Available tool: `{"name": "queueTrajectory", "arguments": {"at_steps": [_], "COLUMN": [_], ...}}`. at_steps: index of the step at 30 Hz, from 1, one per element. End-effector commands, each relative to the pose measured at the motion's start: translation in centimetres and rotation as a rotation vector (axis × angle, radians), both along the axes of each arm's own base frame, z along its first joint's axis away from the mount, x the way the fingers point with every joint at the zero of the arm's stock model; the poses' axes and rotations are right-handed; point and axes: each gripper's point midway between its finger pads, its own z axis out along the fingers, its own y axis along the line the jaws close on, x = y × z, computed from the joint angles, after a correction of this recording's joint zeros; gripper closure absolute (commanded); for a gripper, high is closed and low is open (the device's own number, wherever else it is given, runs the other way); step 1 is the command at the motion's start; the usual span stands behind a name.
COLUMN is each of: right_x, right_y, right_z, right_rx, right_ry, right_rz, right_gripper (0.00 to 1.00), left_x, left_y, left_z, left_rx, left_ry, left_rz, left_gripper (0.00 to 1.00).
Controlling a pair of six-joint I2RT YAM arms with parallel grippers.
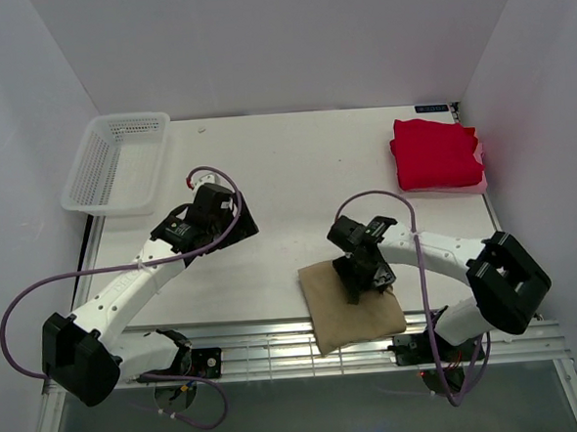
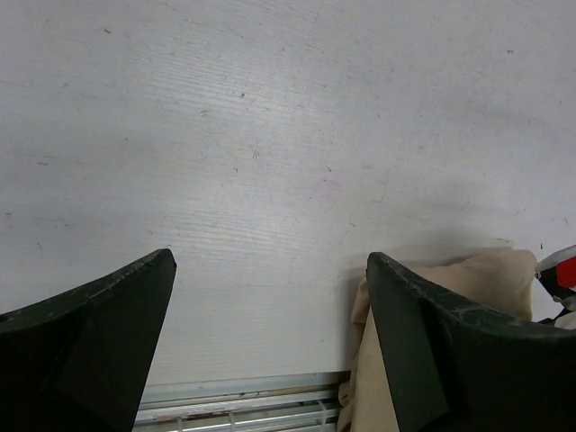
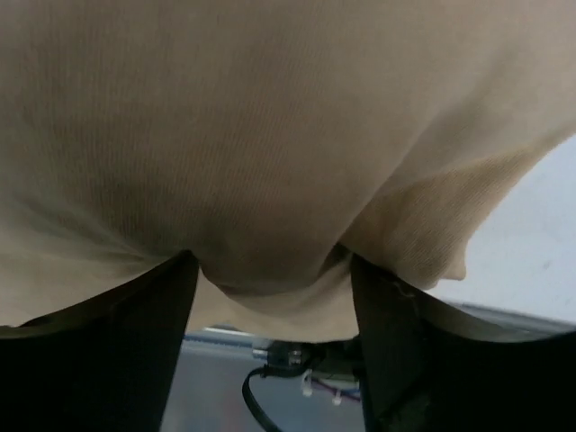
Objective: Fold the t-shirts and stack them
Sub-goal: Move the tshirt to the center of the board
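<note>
Two t-shirts on the desk (image 1: pixel 286 167), well apart.

Tan t-shirt (image 1: pixel 358 315): folded into a rough rectangle at the near edge, right of centre. Its near part overhangs the desk edge onto the slatted metal rail (image 1: pixel 267 352). The corner nearest the left arm also shows in the left wrist view (image 2: pixel 486 274), bunched up a little off the desk.

Red t-shirt (image 1: pixel 434 153): folded, far right corner of the desk, close to the side wall. A pale pink layer (image 1: pixel 468 185) shows beneath its near and right edges; what it is I cannot tell.

Right gripper (image 1: pixel 361 275): pointing down onto the middle of the tan t-shirt. In the wrist view, cloth (image 3: pixel 270 135) fills nearly the whole frame. The fingers (image 3: pixel 135 342) stand apart, and a bulge of tan cloth sags between them, touching both inner faces. A strip of bare desk (image 3: pixel 540 234) is visible at right.

Left gripper (image 1: pixel 242 224): above bare desk left of centre, clear of both shirts. Fingers (image 2: pixel 108 333) spread wide, nothing between them, only white desk surface (image 2: pixel 270 135) below.

White mesh basket (image 1: pixel 119 163): far left corner, partly over the desk's left edge.

Purple cables (image 1: pixel 212 172) loop off both arms.
</note>
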Motion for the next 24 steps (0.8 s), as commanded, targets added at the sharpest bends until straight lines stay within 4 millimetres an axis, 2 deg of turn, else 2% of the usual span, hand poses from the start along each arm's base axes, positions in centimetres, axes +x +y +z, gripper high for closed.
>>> {"name": "queueTrajectory", "arguments": {"at_steps": [1, 2, 3, 4, 5, 6, 8, 9, 11, 12, 16, 24], "right_x": [1.8, 2.7, 4.5, 5.4, 5.7, 6.9, 7.3, 7.6, 7.4, 7.4, 6.6, 4.5], "right_y": [1.1, 1.7, 3.4, 4.3, 5.5, 7.4, 9.7, 10.9, 12.2, 12.4, 11.2, 10.0], "right_z": [2.7, 3.6, 5.2, 5.9, 5.7, 7.2, 7.2, 7.9, 7.2, 6.9, 4.0, 1.4], "right_rx": [0.066, 0.077, 0.113, 0.131, 0.144, 0.193, 0.230, 0.260, 0.277, 0.270, 0.196, 0.162], "right_ry": [-0.112, -0.143, -0.190, -0.208, -0.178, -0.199, -0.175, -0.185, -0.163, -0.156, -0.105, -0.041], "right_rz": [-0.037, -0.034, -0.023, 0.006, 0.029, 0.043, 0.085, 0.104, 0.139, 0.141, 0.144, 0.163], "right_gripper": [0.20, 0.18, 0.15, 0.15, 0.15, 0.17, 0.21, 0.28, 0.34, 0.38, 0.40, 0.40], "left_x": [0.2, 0.2, 0.2, 0.3, 0.4, 0.4, 0.4, 0.3, 0.1, -0.1, -0.7, -1.2], "left_y": [-0.1, -0.2, -0.3, -0.3, -0.4, -0.5, -0.5, -0.5, -0.4, -0.3, 0.0, 0.3], "left_z": [1.0, 1.0, 0.9, 1.0, 1.0, 1.1, 1.3, 1.4, 1.5, 1.1, 1.0, 0.5], "left_rx": [-0.041, -0.041, -0.040, -0.042, -0.043, -0.045, -0.050, -0.053, -0.059, -0.056, -0.064, -0.061], "left_ry": [-0.035, -0.034, -0.030, -0.032, -0.033, -0.032, -0.036, -0.038, -0.040, -0.032, -0.026, -0.014], "left_rz": [0.007, 0.003, 0.002, 0.002, 0.001, 0.001, 0.000, -0.002, -0.001, 0.002, 0.009, 0.013], "left_gripper": [0.02, 0.02, 0.02, 0.02, 0.02, 0.02, 0.02, 0.02, 0.02, 0.02, 0.02, 0.02]}}
